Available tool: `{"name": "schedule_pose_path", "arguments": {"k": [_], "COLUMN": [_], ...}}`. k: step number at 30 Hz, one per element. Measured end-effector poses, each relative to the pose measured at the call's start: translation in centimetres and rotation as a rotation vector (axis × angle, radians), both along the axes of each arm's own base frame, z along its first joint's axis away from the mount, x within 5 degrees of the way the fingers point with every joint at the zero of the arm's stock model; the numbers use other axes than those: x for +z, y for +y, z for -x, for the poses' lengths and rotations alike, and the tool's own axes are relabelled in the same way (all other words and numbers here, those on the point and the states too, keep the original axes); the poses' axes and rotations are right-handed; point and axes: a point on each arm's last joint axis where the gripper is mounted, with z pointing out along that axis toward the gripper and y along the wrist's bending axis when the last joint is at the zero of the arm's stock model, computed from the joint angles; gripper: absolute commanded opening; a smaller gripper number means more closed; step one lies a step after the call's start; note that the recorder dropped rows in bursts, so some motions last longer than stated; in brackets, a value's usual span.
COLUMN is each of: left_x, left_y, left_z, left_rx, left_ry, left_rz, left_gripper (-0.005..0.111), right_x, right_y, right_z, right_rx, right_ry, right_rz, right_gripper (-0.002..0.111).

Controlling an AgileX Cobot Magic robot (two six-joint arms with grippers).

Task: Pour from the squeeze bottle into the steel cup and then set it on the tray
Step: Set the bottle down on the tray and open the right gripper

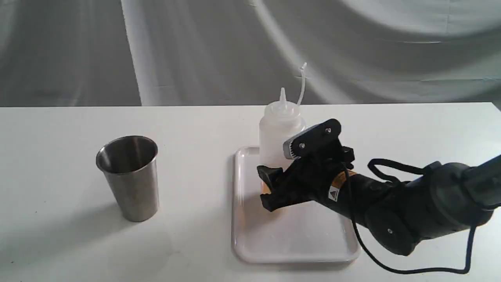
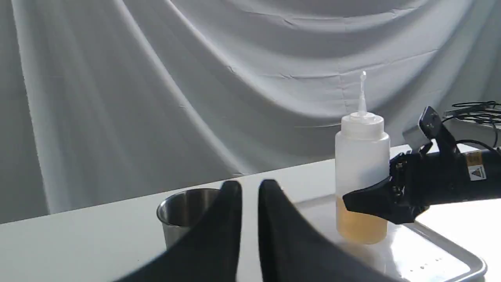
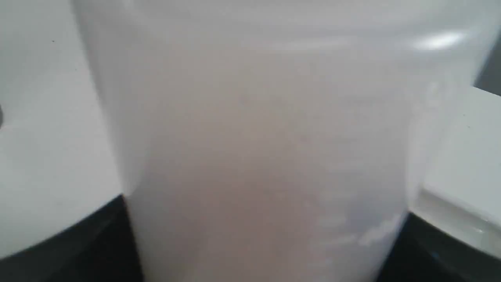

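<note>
The squeeze bottle [image 1: 280, 129] is held upright just above the back left part of the tray [image 1: 293, 243], its cap strap sticking up. Amber liquid fills its lowest part [image 2: 362, 223]. My right gripper [image 1: 268, 188] reaches in from the right and is shut on the bottle's lower body. In the right wrist view the bottle [image 3: 258, 137] fills the picture, with a dark finger [image 3: 98, 243] pressed against each side. The steel cup [image 1: 131, 180] stands upright on the table, well left of the tray. My left gripper [image 2: 250, 188] holds nothing, its fingers almost together.
A white table [image 1: 58, 243] carries everything, and a grey draped cloth hangs behind it. The right arm's black cable [image 1: 411, 270] loops down onto the table right of the tray. The left arm is outside the exterior view.
</note>
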Motion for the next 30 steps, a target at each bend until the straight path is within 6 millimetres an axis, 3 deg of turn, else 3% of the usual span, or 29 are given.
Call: {"name": "schedule_pose_path", "arguments": {"k": [30], "left_x": [0.00], "left_y": [0.00], "left_z": [0.00], "left_rx": [0.000], "left_ry": [0.000], "left_rz": [0.000], "left_gripper": [0.008], "right_x": [-0.25], "right_y": [-0.28], "right_z": [-0.17], "right_rx": [-0.028], "right_ry": [-0.018], "right_rz": [0.018], "right_gripper": [0.000]}}
